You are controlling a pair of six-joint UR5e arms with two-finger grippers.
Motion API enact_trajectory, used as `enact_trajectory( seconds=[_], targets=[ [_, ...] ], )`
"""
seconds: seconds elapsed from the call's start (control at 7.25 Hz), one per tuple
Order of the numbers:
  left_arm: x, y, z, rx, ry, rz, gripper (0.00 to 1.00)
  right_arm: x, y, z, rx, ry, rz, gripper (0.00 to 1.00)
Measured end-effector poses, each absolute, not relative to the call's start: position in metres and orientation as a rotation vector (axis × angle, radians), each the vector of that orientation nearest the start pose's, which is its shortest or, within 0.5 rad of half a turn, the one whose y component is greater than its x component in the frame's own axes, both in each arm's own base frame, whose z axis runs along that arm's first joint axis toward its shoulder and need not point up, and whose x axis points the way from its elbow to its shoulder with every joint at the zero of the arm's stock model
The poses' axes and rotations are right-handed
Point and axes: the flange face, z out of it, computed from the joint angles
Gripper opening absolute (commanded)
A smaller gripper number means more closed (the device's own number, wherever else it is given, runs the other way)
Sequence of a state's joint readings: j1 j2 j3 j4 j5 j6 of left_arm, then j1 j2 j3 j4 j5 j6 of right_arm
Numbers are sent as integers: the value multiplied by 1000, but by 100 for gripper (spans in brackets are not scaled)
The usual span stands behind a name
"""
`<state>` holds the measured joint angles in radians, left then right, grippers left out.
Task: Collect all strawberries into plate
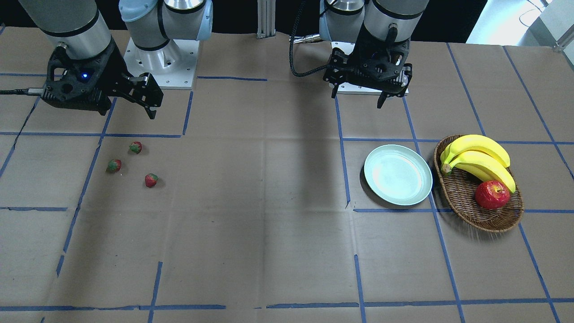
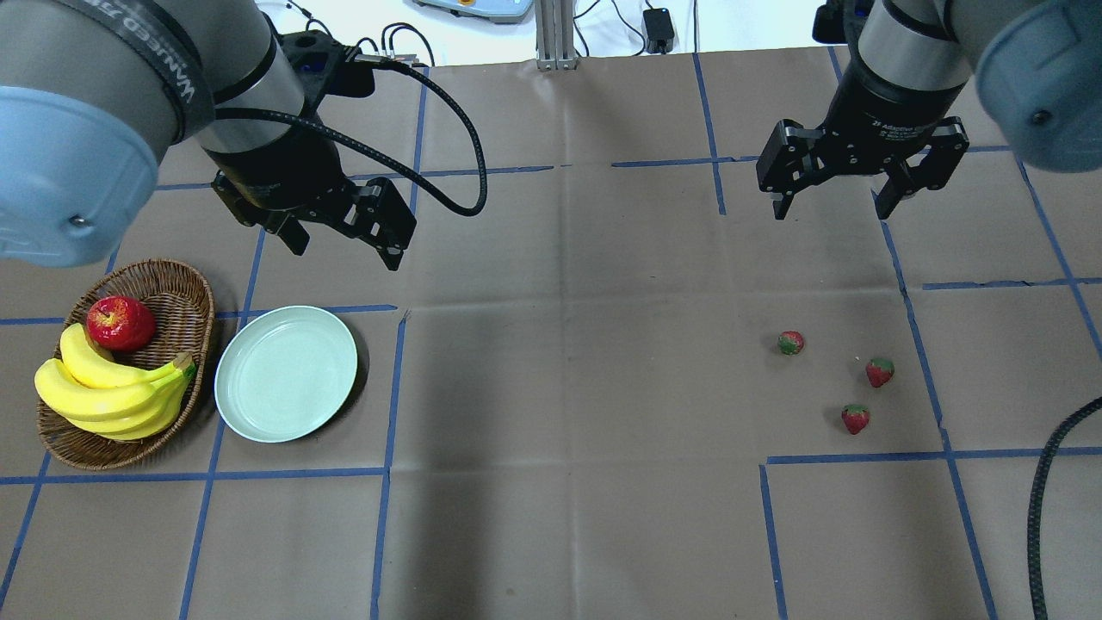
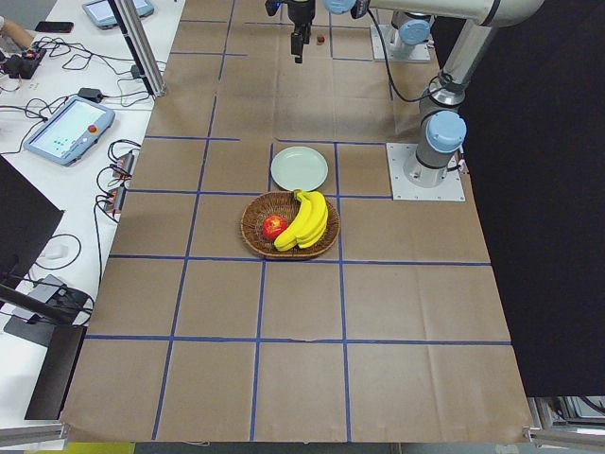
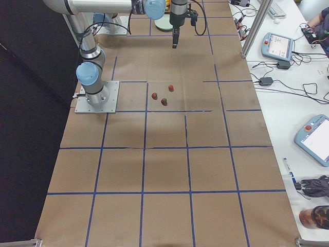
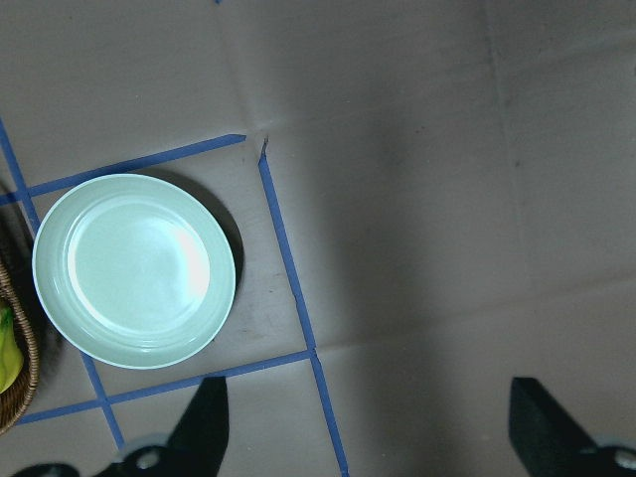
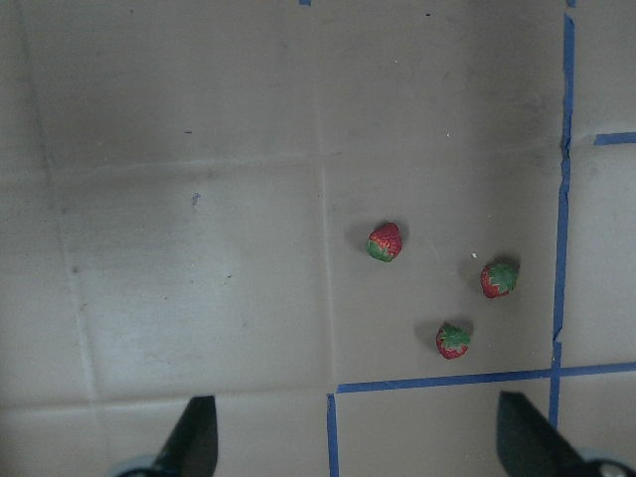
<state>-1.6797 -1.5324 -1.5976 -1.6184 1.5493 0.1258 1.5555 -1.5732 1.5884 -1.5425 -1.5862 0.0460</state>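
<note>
Overhead exterior view shows a table covered in brown paper [image 2: 551, 534] marked with a grid of blue tape. Both black two-finger grippers hang above it. The left gripper [image 2: 344, 250] has its jaws spread wide and holds nothing. The right gripper [image 2: 831, 211] is just as wide and just as empty.

An oval brown wicker basket [image 2: 185, 293] sits on the table on the outer side of the left gripper, lower than it. Just beside the basket, on the side nearer that gripper, lies the round pale mint-green plate [image 2: 286, 374], bare and glossy. In the left wrist-mounted view it lies off to one side of the fingers [image 5: 204, 422], not between them. A bunch of yellow bananas [image 2: 112, 396] fills most of the basket, with a red apple [image 2: 120, 323] against them.

Three small red strawberries with green caps [image 2: 790, 343] [image 2: 879, 372] [image 2: 855, 418] lie on the paper below the right gripper, none touching another, far from the left gripper and the plate.
</note>
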Motion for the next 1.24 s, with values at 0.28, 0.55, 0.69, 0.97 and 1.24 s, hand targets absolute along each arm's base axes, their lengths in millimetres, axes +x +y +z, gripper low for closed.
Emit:
enact_trajectory(
  seconds=[0.28, 0.55, 0.69, 0.97, 1.24],
  targets=[
    [-186, -455, 488, 369, 3142, 60, 100, 124, -488, 478, 96, 3156, 70, 100],
    [-186, -455, 487, 367, 3143, 61, 100, 124, -488, 477, 96, 3156, 70, 100],
    [-186, -455, 487, 365, 3143, 63, 100, 124, -488, 477, 95, 3155, 72, 100],
    [-186, -456, 487, 361, 3144, 63, 100, 121, -491, 473, 91, 3152, 71, 100],
    [-186, -456, 487, 359, 3144, 58, 100, 118, -498, 438, 97, 3153, 97, 100]
  ],
)
